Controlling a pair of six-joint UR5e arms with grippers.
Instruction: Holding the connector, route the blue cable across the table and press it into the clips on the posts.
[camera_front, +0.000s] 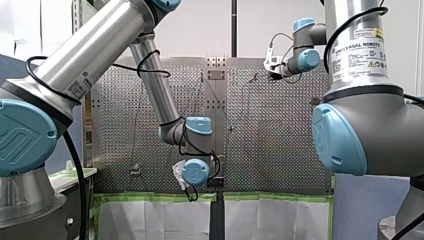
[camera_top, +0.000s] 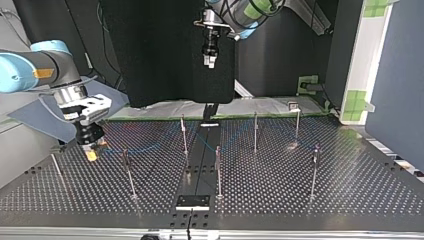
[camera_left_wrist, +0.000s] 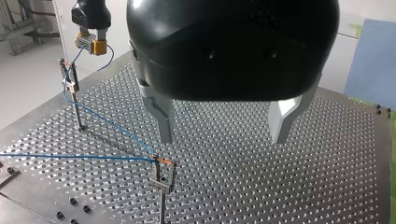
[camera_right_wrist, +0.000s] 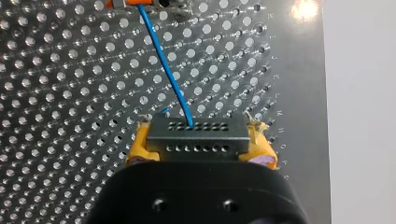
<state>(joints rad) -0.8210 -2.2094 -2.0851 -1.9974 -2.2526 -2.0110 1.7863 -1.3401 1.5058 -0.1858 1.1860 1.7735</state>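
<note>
Right pincer is shut tight on the connector, with a yellow pad on each side of the small grey block. The blue cable comes out of the holes in the block. It runs away ahead of the pincer, over the holes of the desk.

In the top view this pincer sits at about nine o'clock, low over the desk. My left pincer is open and holds nothing. Its two pale fingers stand wide apart above the desk. In the top view it hangs at twelve o'clock, high up and well apart from the posts.

In the left wrist view the right pincer is far ahead, at about ten o'clock from the left pincer. The cable drops from the connector to the clip on the far post. Then it goes in a loose curve to the clip on the near post, which stands just ahead of the left pincer. There the cable bends and runs off toward nine o'clock, above the desk.
</note>
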